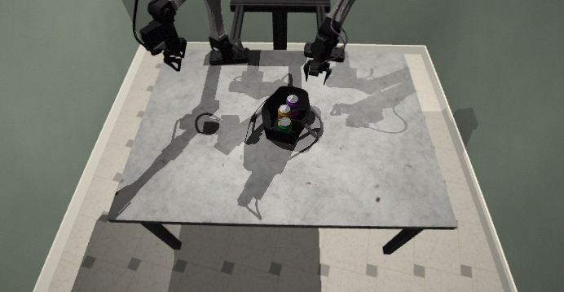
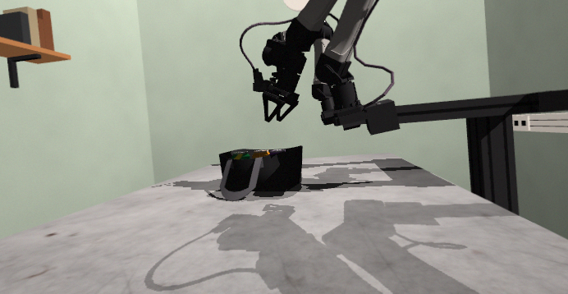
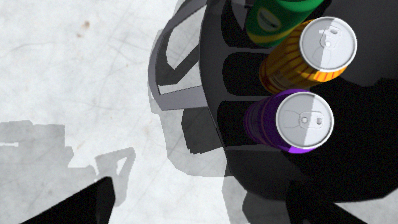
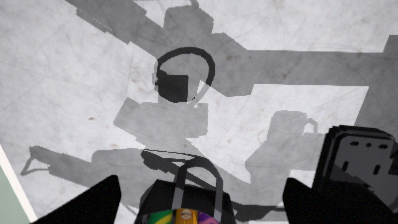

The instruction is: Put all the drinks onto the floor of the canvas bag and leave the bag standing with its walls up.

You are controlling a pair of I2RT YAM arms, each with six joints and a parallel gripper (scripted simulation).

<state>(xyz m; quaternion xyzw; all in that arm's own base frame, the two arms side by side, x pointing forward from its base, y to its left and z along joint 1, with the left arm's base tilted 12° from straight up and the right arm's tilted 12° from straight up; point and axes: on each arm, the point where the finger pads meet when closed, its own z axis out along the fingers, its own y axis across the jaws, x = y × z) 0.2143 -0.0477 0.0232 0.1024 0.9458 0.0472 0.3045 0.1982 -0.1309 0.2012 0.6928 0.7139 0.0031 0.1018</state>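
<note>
The black canvas bag (image 1: 279, 136) (image 2: 288, 171) (image 3: 260, 175) (image 4: 159, 196) stands at mid-table with its walls up. Inside it a purple can (image 1: 293, 106) (image 3: 262, 122) (image 4: 206, 218), an orange can (image 1: 284, 115) (image 2: 261, 153) (image 3: 285, 62) and a green can (image 1: 284, 129) (image 2: 245, 156) (image 3: 282, 17) stand in a row, lids up. Their bases are hidden. My left gripper (image 1: 316, 81) (image 3: 200, 188) is open and empty, above the table on the arm-base side of the bag. My right gripper (image 1: 173, 64) (image 4: 201, 186) is open and empty, high over the table's back corner, away from the bag.
Grey handles (image 2: 234, 195) (image 3: 182, 100) hang out from the bag's sides toward the grey table top (image 1: 342, 178) (image 2: 123, 236). The arm bases (image 1: 229, 59) stand at the table's back edge, before a black frame (image 1: 279, 3). Arm shadows cross the table.
</note>
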